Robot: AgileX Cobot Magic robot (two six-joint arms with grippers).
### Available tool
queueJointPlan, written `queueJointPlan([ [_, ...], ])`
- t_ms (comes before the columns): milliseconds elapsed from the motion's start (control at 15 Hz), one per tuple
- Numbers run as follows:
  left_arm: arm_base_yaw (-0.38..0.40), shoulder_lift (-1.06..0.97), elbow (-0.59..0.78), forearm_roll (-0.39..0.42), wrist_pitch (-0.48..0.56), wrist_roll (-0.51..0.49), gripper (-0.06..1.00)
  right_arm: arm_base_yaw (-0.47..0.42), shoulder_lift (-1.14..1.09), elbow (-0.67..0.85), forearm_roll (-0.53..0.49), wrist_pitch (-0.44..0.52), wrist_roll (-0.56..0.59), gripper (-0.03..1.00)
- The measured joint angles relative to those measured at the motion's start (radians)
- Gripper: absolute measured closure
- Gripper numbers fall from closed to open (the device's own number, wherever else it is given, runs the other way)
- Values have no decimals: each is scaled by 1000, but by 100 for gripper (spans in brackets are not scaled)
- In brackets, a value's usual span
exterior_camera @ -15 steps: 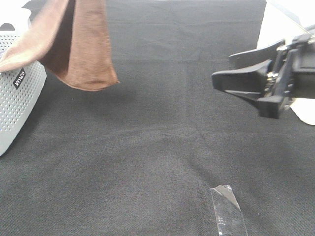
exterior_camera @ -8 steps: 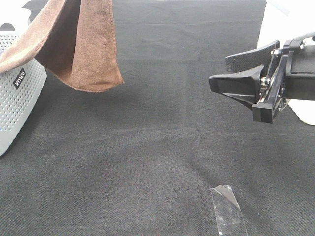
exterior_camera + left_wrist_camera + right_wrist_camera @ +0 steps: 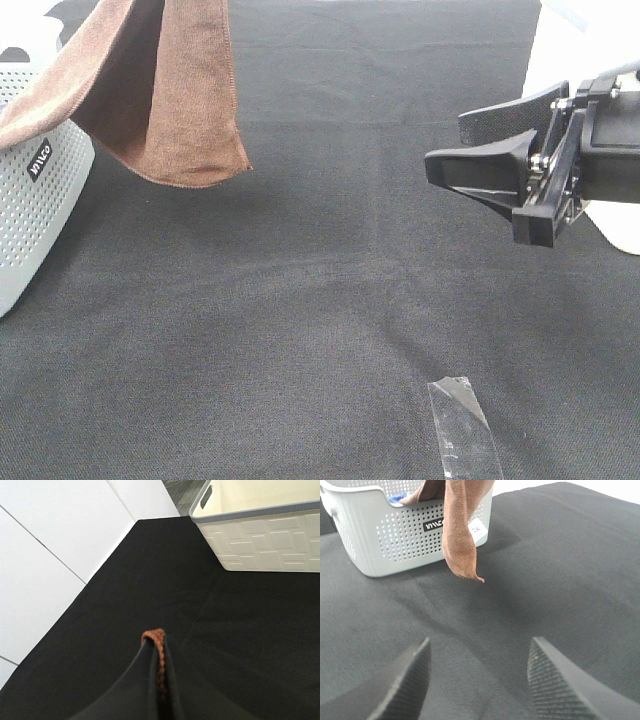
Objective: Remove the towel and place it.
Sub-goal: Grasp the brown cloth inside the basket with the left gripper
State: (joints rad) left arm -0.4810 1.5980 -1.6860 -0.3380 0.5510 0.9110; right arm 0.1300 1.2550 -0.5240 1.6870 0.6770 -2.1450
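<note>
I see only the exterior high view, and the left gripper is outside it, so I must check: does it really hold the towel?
Observer: Yes. In the left wrist view the left gripper is shut on the towel, at its hem.
Operator: Is another container near?
Observer: That view shows a cream basket with a grey rim on the black cloth.
Operator: Is anything more in the grey basket?
Observer: The right wrist view shows something blue inside the grey basket, too hidden to name.

Brown towel (image 3: pixel 457 540) before grey basket (image 3: pixel 385 535); tool (image 3: pixel 479 677), jaws wide apart, over black cloth (image 3: pixel 560 555).
</note>
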Motion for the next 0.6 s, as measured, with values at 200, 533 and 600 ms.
queueJointPlan([
  [200,0,0,0,0,8,-5,94,0,0,0,0,-6,46,41],
  [533,0,23,0,-1,60,-5,94,0,0,0,-64,-36,119,41],
  [600,0,23,0,-1,36,1,94,0,0,0,-64,-38,121,41],
])
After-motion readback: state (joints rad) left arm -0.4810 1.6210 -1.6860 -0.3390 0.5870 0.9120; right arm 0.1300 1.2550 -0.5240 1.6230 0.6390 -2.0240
